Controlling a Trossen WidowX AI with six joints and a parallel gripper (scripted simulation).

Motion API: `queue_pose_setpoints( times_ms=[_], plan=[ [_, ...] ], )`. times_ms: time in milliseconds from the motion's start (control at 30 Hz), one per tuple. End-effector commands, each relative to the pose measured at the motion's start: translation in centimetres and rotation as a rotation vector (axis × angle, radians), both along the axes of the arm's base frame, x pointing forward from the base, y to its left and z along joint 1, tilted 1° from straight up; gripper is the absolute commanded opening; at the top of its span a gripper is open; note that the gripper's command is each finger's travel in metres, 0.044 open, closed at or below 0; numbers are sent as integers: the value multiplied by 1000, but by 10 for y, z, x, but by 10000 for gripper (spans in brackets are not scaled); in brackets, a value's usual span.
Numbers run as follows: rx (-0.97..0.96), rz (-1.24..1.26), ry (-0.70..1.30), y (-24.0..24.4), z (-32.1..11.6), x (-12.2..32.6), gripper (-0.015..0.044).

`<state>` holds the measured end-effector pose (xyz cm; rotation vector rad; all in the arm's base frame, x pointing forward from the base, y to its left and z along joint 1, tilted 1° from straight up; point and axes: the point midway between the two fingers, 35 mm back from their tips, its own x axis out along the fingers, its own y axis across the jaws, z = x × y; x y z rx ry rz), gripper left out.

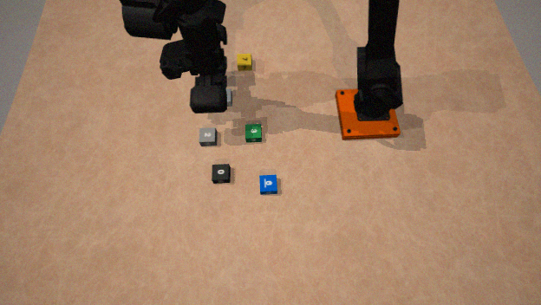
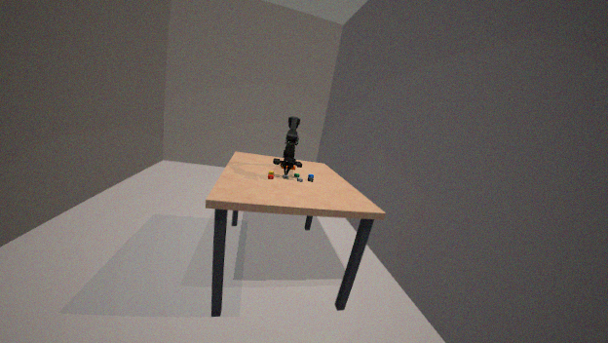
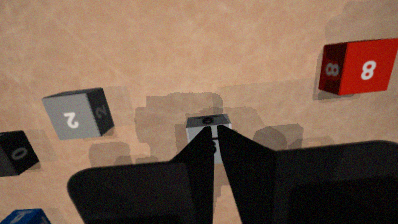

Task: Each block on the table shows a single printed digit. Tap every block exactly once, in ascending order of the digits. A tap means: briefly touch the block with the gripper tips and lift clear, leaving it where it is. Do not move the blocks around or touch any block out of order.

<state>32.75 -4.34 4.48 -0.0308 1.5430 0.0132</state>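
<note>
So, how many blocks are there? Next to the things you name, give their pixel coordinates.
7: in top view, yellow (image 1: 244, 61) (image 2: 272, 172) highest, then part-hidden white (image 1: 229, 98) (image 2: 285, 177) (image 3: 196, 134), green (image 1: 253, 133) (image 2: 296, 175) and grey (image 1: 208, 136) (image 2: 299, 180) (image 3: 72, 119), black (image 1: 221, 173) (image 2: 311, 180) (image 3: 19, 154) and blue (image 1: 268, 184) (image 2: 311, 175) (image 3: 25, 217) lowest; red (image 2: 271, 177) (image 3: 368, 67), hidden there, is at right in wrist view.

the black arm (image 2: 291, 141) stands on the wooden table (image 2: 292, 197); small coloured blocks lie near it.

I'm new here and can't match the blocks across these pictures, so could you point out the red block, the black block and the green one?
Red block (image 3: 371, 66) (image 2: 271, 177): wrist and exterior views, its numbered top; its side.
Black block (image 1: 221, 170) (image 3: 15, 152): top and wrist views, both its numbered top.
Green block (image 1: 253, 131) (image 2: 296, 175): top and exterior views, its top.
</note>
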Motion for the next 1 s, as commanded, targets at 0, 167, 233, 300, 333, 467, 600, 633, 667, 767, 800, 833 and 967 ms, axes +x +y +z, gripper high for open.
queue_pose_setpoints(
  times_ms=[0,167,233,300,333,467,600,633,667,767,800,833,967],
  plan=[
    [2,-4,4,0,-7,-1,20],
    [2,-4,4,0,-7,-1,20],
    [0,0,1,0,-2,0,20],
    [2,-3,4,1,19,-2,20],
    [2,-4,4,1,23,-2,20],
    [2,-4,4,3,23,-2,46],
    [8,-4,4,58,39,0,151],
    [10,-4,4,74,44,-2,178],
    [11,-4,4,90,48,-4,204],
    [16,-4,5,137,63,-17,283],
    [18,-4,5,152,67,-22,309],
    [19,-4,6,167,72,-29,335],
    [25,-4,10,221,91,-63,400]
  ],
)
